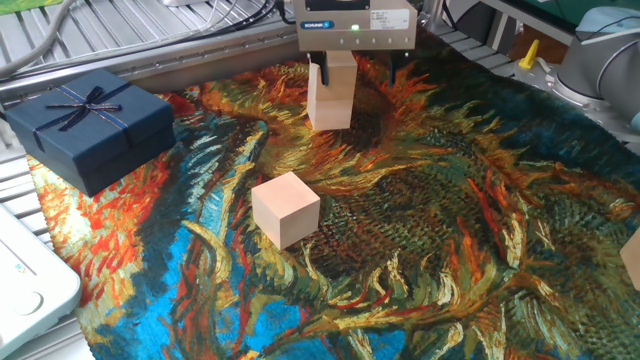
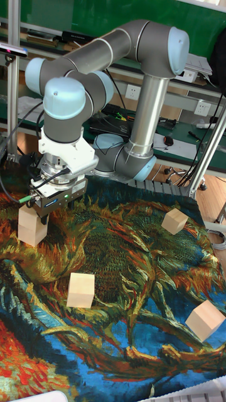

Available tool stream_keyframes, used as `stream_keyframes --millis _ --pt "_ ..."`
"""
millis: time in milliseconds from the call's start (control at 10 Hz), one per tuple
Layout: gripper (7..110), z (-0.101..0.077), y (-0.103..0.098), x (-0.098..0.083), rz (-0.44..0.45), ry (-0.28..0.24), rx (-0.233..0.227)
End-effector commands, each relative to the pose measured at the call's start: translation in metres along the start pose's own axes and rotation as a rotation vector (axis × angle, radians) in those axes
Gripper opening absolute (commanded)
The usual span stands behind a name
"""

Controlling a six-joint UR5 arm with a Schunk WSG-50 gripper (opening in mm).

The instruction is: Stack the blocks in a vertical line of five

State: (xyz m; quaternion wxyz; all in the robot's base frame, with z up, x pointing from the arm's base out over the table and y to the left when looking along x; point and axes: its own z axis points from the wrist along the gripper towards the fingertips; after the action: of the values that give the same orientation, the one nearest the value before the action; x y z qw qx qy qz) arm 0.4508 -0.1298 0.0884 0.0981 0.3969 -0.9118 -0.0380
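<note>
Two-block stack (image 1: 331,92) at cloth's (image 1: 450,230) back under gripper (image 1: 355,68); single block (image 1: 285,208) in front; gift box (image 1: 88,125) left.

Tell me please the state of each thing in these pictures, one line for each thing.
gripper: fingers beside the top block; open or shut unclear
two-block stack: upright on the cloth
loose block: single, mid-cloth
far block: single, flat
near block: single, by the cloth's edge
gift box: closed, ribbon tied

Block (image 1: 632,256) at right edge (mostly cropped)
</note>
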Motion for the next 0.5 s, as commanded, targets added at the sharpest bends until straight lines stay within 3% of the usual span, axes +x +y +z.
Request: stream_keyframes --millis 0,400 --pt "88 -0.0007 0.0008 0.0021 0.012 0.008 -0.005" --pt "88 -0.0002 -0.0002 0.0018 0.011 0.009 -0.002"
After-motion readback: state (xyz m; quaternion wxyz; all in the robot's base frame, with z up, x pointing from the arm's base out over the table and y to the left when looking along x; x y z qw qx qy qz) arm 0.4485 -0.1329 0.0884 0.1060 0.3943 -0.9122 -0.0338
